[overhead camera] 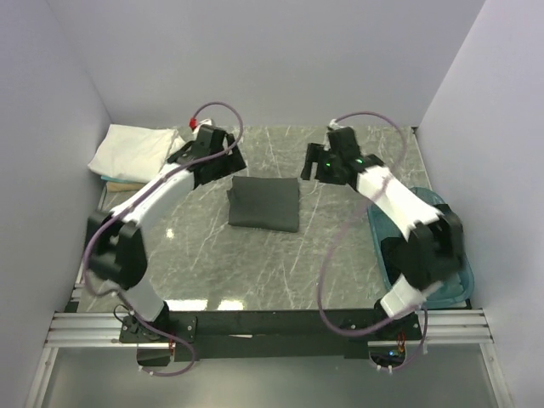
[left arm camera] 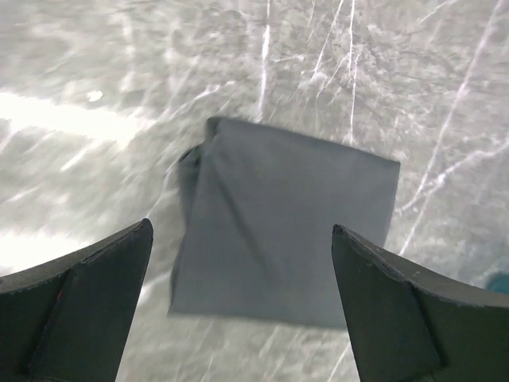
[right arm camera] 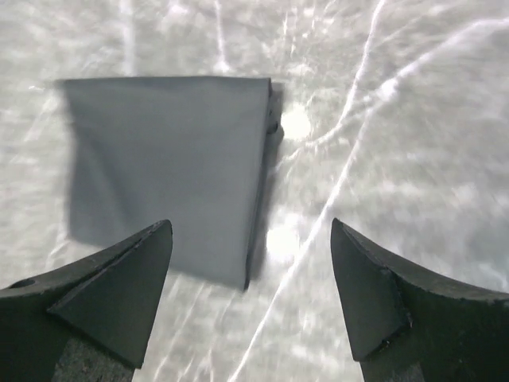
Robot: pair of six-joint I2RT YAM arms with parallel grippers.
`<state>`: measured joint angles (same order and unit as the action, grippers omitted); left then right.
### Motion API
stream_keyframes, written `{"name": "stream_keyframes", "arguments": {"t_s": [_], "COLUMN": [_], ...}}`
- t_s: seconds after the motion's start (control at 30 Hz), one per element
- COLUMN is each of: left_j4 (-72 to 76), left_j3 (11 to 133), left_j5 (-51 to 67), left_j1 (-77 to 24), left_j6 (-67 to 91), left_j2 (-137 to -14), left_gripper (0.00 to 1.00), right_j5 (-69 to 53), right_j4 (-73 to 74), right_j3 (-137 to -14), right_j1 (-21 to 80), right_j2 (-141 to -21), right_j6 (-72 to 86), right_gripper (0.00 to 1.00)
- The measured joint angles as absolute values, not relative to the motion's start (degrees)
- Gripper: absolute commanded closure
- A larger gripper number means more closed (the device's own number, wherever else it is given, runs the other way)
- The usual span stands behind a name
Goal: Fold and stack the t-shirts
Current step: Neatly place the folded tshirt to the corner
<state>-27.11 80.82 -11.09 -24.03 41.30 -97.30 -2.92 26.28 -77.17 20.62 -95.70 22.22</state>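
Charcoal t-shirt (overhead camera: 265,203) folded square mid-table (overhead camera: 255,268), your left gripper (left arm camera: 238,231) and right gripper (right arm camera: 250,227) near its far corners, both spread wide, holding nothing, white t-shirt (overhead camera: 132,151) folded far left.

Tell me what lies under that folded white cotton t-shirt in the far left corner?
Under the folded white cotton t-shirt, thin teal and tan edges peek out at its near side. The shirt covers the rest, so what they are is hidden.

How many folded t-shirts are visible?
2: charcoal t-shirt mid-table; white t-shirt at the far-left corner. The edges under the white one may be more shirts, mostly hidden.
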Motion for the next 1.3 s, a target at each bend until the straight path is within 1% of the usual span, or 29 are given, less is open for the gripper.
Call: {"name": "stream_keyframes", "arguments": {"t_s": [0.07, 0.13, 0.23, 0.33, 0.5, 0.6, 0.73, 1.0, 1.1, 1.13, 1.23, 1.27, 1.3], "left_j4": [-27.05, -26.04, -24.84, -24.47, -22.57, -20.62, -19.77, -18.02, -18.11, -18.35, -18.98, -19.44, -20.03], "left_j3": [76.55, 72.84, 68.40, 65.43, 64.84, 64.93, 65.19, 67.44, 68.79, 69.25, 71.00, 71.64, 72.27], "left_j5": [-11.92, -11.94, -11.31, -10.07, -7.92, -6.26, -4.60, -4.36, -5.69, -6.28, -8.29, -9.04, -9.98], "left_j1": [-24.03, -24.03, -24.03, -24.03, -24.03, -24.03, -24.03, -25.30, -27.11, -27.64, -29.28, -29.74, -30.11], "left_j6": [41.65, 41.80, 41.85, 41.82, 41.93, 42.26, 42.50, 42.72, 42.70, 42.68, 42.74, 42.74, 42.78], "left_j2": [-91.55, -88.44, -88.16, -90.54, -95.48, -98.65, -103.42, -106.08, -107.53, -107.87, -109.45, -109.95, -110.39], "left_gripper": [0.01, 0.01, 0.00, 0.00, 0.01, 0.00, 0.02, 0.19, 0.29, 0.37, 0.48, 0.56, 0.62], "right_j5": [-2.48, -2.35, -2.00, -1.37, 1.23, 3.25, 5.63, 7.70, 8.58, 8.69, 9.32, 9.58, 9.85], "right_j4": [24.03, 21.98, 20.38, 20.99, 22.37, 22.57, 23.31, 24.27, 24.80, 25.02, 25.08, 25.08, 25.12], "right_j3": [-70.70, -64.58, -55.27, -47.77, -41.89, -40.29, -38.46, -36.67, -36.32, -36.29, -36.25, -36.21, -36.14], "right_j1": [20.62, 20.62, 20.73, 20.73, 20.73, 20.73, 20.73, 20.71, 20.69, 20.69, 20.71, 20.71, 20.69], "right_j2": [-86.13, -78.13, -67.79, -59.48, -46.24, -40.03, -35.07, -33.54, -33.54, -33.54, -33.50, -33.50, -33.50], "right_j6": [23.00, 24.08, 26.04, 27.86, 29.80, 30.59, 31.09, 31.03, 30.83, 30.79, 30.46, 30.37, 30.30], "right_gripper": [0.13, 0.13, 0.12, 0.10, 0.05, 0.00, 0.00, 0.00, 0.00, 0.00, 0.00, 0.00, 0.00]}}
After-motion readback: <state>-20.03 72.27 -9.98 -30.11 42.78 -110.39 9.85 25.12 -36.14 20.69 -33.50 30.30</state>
